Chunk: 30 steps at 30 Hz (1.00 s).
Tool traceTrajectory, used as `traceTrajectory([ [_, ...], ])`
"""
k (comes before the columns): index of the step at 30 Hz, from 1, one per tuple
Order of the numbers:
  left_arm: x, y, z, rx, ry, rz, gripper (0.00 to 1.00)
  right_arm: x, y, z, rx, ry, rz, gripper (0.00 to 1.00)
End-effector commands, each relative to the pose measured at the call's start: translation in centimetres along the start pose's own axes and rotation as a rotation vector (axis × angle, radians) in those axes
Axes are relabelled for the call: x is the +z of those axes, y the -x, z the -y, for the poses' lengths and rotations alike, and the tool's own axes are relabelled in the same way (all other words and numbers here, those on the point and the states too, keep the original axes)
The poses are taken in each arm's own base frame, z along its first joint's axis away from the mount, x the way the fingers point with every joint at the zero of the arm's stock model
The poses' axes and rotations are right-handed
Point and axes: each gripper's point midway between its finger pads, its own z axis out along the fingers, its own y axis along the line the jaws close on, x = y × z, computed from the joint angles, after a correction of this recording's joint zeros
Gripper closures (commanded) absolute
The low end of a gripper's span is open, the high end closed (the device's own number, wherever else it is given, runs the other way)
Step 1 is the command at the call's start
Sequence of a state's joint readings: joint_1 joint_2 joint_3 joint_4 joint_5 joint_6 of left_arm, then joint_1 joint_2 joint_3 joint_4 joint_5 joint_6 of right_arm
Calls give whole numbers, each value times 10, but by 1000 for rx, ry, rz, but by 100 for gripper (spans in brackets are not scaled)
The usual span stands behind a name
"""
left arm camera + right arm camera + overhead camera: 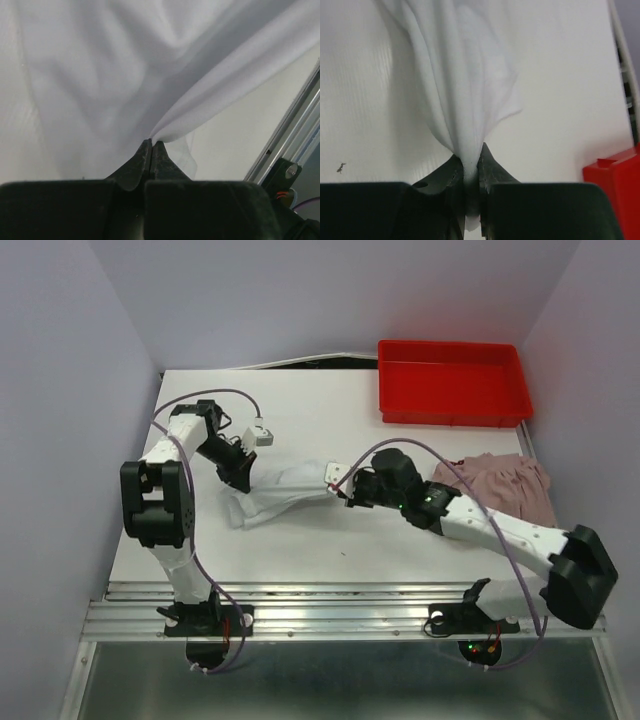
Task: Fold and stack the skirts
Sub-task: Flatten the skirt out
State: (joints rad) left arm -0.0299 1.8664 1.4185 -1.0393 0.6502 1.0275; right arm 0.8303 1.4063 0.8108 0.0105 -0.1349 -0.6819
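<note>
Running left to right at mid-frame, the white skirt (pixel 283 492) is being held at both ends. The left gripper (pixel 151 146) is pinching its left end, the right gripper (pixel 470 162) its right.

Left arm (pixel 165 490): white shells are alternating with black joint housings, the bulkiest black block forming the elbow.
Right arm (pixel 520 532): white links are running between black housings; small green lights (pixel 428 502) are glowing on the forearm.
Cables: a thin purple cable (pixel 220 391) is looping along the left arm, and another (pixel 420 446) is trailing along the right arm.
Left gripper (pixel 151 144): two black tapered fingers are projecting from a wide matt black body.
Right gripper (pixel 471 161): black curved fingers are showing dull grey edges.
Bases: black clamps (pixel 205 623) are gripping a ribbed metal rail (pixel 340 610), with red and green lights (pixel 480 648) glowing at the right one.
</note>
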Motion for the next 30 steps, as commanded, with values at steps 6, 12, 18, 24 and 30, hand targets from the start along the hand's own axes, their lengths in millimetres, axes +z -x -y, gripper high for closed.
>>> traceTrajectory([
  [6,-13,-35,50,138,-28,-59,99,-104,42,-11,-76,187,-17,99],
  [12,18,-11,37,86,-142,-46,96,-59,2,-43,-35,344,-146,99],
  [18,-1,42,-18,14,6,92,56,-34,-28,-16,101,330,-214,99],
  [24,-63,66,-14,144,255,194,43,-19,-49,-4,245,341,-256,99],
  [30,-53,44,37,305,331,92,42,-2,-58,-17,328,402,-284,99],
])
